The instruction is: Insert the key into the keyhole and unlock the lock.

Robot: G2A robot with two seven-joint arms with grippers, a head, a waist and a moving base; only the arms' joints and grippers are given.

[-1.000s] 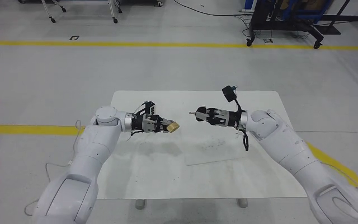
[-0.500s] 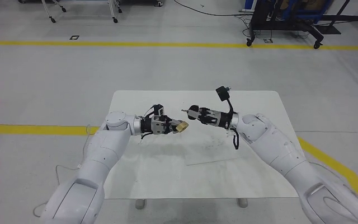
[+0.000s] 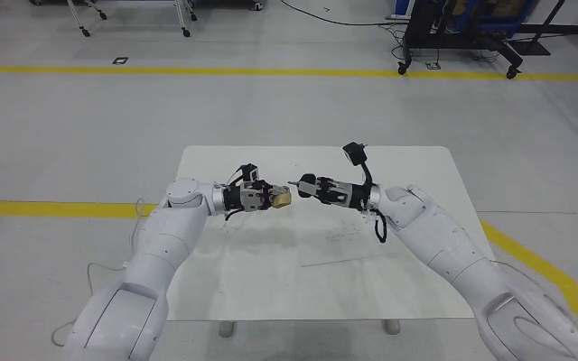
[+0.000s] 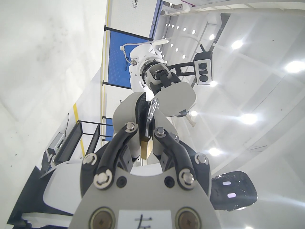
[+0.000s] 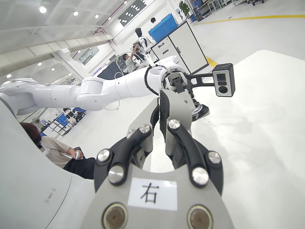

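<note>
One brass lock sits clamped in the left gripper above one white table. The right gripper, closed on one small key, faces it, just beside the lock.

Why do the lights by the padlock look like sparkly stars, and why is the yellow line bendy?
Left wrist view: ceiling lamps shine straight into the lens and flare into streaks beside the padlock. Right wrist view: the wide lens bends the straight yellow floor line.
</note>
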